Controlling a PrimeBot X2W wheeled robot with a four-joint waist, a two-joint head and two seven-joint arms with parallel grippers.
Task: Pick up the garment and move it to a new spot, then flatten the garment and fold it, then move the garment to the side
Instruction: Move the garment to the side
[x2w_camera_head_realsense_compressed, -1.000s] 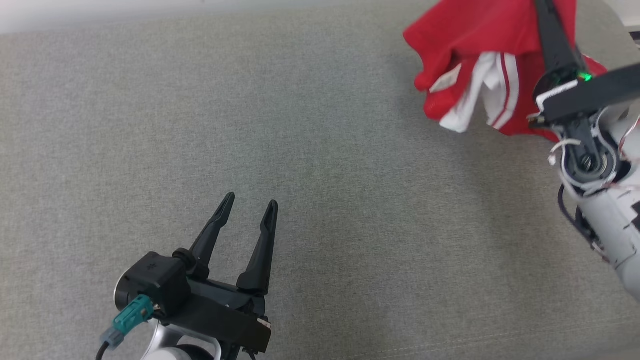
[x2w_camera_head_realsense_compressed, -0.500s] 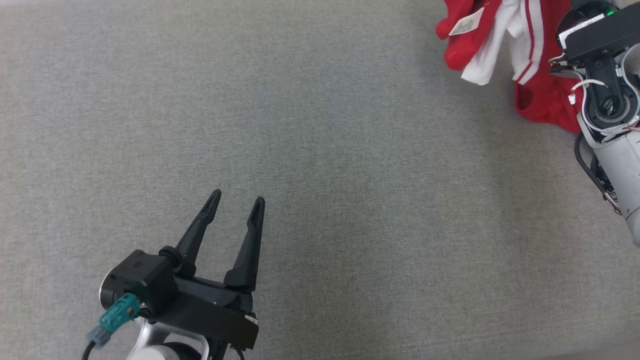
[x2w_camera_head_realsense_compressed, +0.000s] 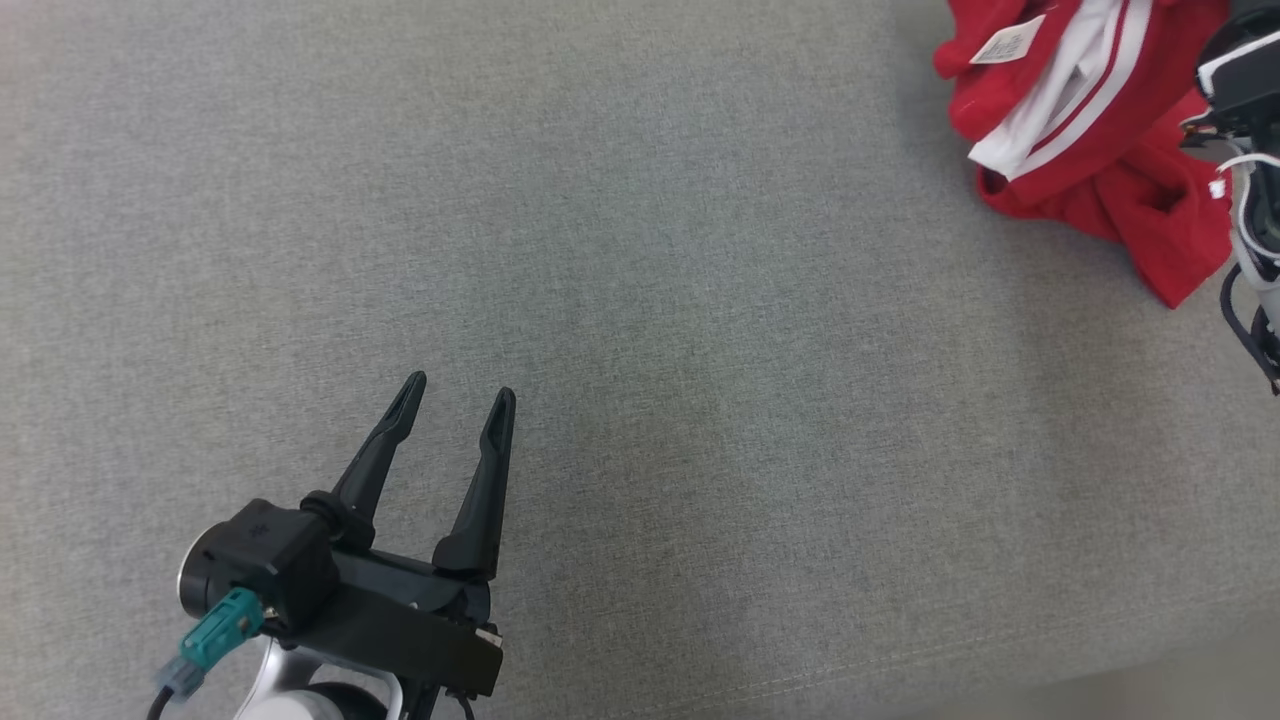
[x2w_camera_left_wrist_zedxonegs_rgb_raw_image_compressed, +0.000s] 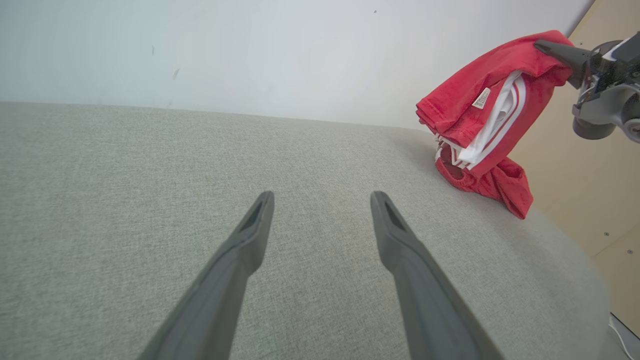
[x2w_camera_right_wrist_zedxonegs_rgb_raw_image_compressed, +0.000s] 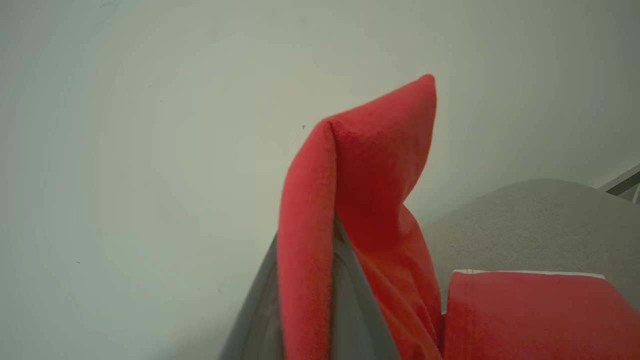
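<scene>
The garment (x2w_camera_head_realsense_compressed: 1090, 150) is red with white stripes and a small white label. It hangs bunched at the far right of the grey fabric surface (x2w_camera_head_realsense_compressed: 700, 300). In the left wrist view my right gripper (x2w_camera_left_wrist_zedxonegs_rgb_raw_image_compressed: 544, 47) is shut on the top edge of the garment (x2w_camera_left_wrist_zedxonegs_rgb_raw_image_compressed: 480, 100), whose lower folds droop to the surface. The right wrist view shows red cloth (x2w_camera_right_wrist_zedxonegs_rgb_raw_image_compressed: 370, 200) pinched between its grey fingers (x2w_camera_right_wrist_zedxonegs_rgb_raw_image_compressed: 350, 315). My left gripper (x2w_camera_head_realsense_compressed: 460, 388) stands open and holds nothing at the lower left, far from the garment, its fingers (x2w_camera_left_wrist_zedxonegs_rgb_raw_image_compressed: 250, 245) low over the surface.
A white wall (x2w_camera_left_wrist_zedxonegs_rgb_raw_image_compressed: 250, 50) runs behind the surface. The surface's right edge (x2w_camera_left_wrist_zedxonegs_rgb_raw_image_compressed: 575, 240) drops off just beyond the garment, with tan wood (x2w_camera_left_wrist_zedxonegs_rgb_raw_image_compressed: 580, 150) past it. Its front edge (x2w_camera_head_realsense_compressed: 1100, 670) shows at the lower right of the head view.
The head view has shifted. Relative to my left gripper, the right arm has carried the garment further right, and more of it now droops downward. The left gripper stays open.
</scene>
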